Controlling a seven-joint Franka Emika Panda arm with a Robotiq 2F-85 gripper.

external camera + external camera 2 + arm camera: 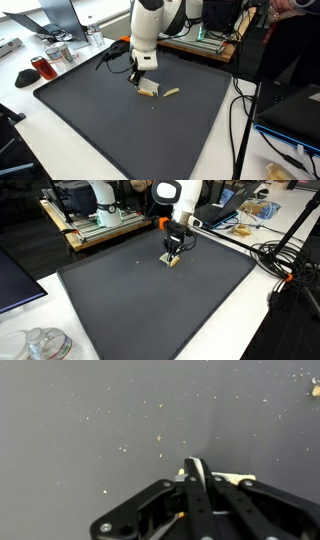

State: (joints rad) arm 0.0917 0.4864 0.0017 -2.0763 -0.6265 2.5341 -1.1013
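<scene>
Two tan pieces lie mid-mat (pixel 110 120) on the counter (pixel 60 140): one block (pixel 149 90) right under the fingers (pixel 141 79), one thin stick (pixel 171 92) just beside it. The wrist view partly hides the block, but the fingers seem to pinch it. Mat edges are well apart on every side

Most of the table (pixel 110 130) lies open; a small stick (pixel 171 92) lies just beside the claw (pixel 139 78), and cables (pixel 238 115) trail along one edge.
</scene>
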